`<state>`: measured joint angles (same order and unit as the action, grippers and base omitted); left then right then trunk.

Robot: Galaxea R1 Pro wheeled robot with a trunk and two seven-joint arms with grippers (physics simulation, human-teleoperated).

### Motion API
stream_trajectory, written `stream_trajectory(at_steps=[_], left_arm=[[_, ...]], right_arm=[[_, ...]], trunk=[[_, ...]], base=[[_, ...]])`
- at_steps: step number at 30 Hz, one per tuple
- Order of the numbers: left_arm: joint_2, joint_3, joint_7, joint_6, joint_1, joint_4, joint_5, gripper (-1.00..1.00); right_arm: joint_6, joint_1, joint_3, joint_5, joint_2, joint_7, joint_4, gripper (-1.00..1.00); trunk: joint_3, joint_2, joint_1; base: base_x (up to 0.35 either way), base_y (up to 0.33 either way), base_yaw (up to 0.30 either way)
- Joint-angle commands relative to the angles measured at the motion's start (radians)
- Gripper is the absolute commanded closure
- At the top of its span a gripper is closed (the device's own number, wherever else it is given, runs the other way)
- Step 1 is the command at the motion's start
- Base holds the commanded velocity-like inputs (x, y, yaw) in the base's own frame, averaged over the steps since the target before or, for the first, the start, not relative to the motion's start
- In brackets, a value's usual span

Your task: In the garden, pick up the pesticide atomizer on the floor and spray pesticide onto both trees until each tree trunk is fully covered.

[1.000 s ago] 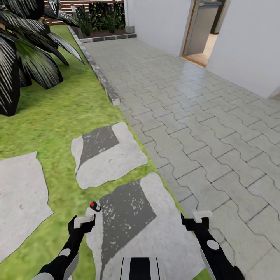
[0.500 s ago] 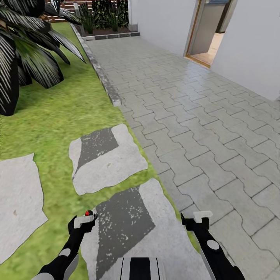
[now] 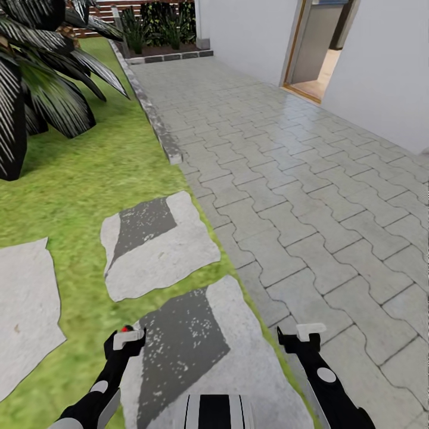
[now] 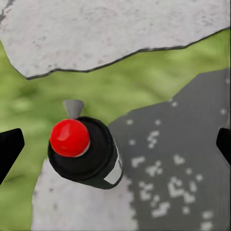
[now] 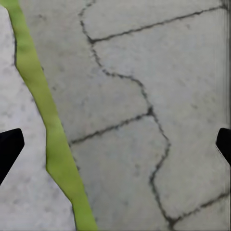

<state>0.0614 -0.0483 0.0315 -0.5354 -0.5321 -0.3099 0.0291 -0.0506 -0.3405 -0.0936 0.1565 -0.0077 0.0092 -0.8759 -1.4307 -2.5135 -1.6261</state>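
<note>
While the robot is standing over the stepping stones at the lawn's edge, the pesticide atomizer point(image 4: 85, 153) is sitting almost directly beneath the left gripper point(image 3: 128, 341).

- Atomizer: black can with a red cap point(image 4: 70, 138) and a small grey nozzle, on the near stepping stone point(image 3: 196, 357) close to its grass-side edge. Wrist view is looking down on the cap, so the long axis is running roughly along the gripper's line of sight. Upright or slightly tilted, cannot tell which. In the head view just a red dot point(image 3: 126, 328) is peeking past the left gripper's tip.
- Left gripper: fingers spread wide, 1 dark tip at each side edge of the wrist view, nothing between them but the can below. Can is lying off-centre in the gap, closer to 1 finger than the other, and touching neither.
- Right gripper point(image 3: 301, 336): also spread and holding nothing, hanging over the seam where a grass strip point(image 5: 53, 144) is meeting the grey paving point(image 3: 310, 196). Well apart from the can.
- Left arm is clearly the nearer 1. Judgement: next move is calling for a small sideways shift to centre the can between the fingers, then a descent along the can's axis before closing. Risk: the nearer finger clipping the can and tipping it.
- No tall bare trunks in sight. A short dark-leaved palm point(image 3: 36, 77) is standing on the lawn point(image 3: 83, 179) ahead-left. Spraying is not yet started.
</note>
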Motion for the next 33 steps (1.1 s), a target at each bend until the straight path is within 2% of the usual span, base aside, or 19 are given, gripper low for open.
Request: stream_trajectory(at_steps=[1, 7, 17, 33], left_arm=[[0.0, 0.0, 0.0, 0.0, 0.0, 0.0, 0.0, -1.0], [0.0, -0.001, 0.001, -0.002, 0.001, 0.0, 0.0, -1.0], [0.0, -0.001, 0.001, -0.002, 0.001, 0.0, 0.002, -1.0], [0.002, -0.002, 0.001, -0.003, 0.001, -0.002, 0.004, -1.0]], right_arm=[[0.0, 0.0, 0.0, 0.0, 0.0, 0.0, 0.0, -1.0], [0.0, 0.0, 0.0, 0.0, 0.0, 0.0, 0.0, -1.0], [0.0, 0.0, 0.0, 0.0, 0.0, 0.0, 0.0, -1.0], [0.0, 0.0, 0.0, 0.0, 0.0, 0.0, 0.0, -1.0]], trunk=[[0.0, 0.0, 0.0], [0.0, 0.0, 0.0], [0.0, 0.0, 0.0], [0.0, 0.0, 0.0]], base=[[0.028, -0.104, 0.0], [0.009, -0.035, 0.029], [0.001, -0.003, 0.178], [0.0, 0.0, 0.009]])
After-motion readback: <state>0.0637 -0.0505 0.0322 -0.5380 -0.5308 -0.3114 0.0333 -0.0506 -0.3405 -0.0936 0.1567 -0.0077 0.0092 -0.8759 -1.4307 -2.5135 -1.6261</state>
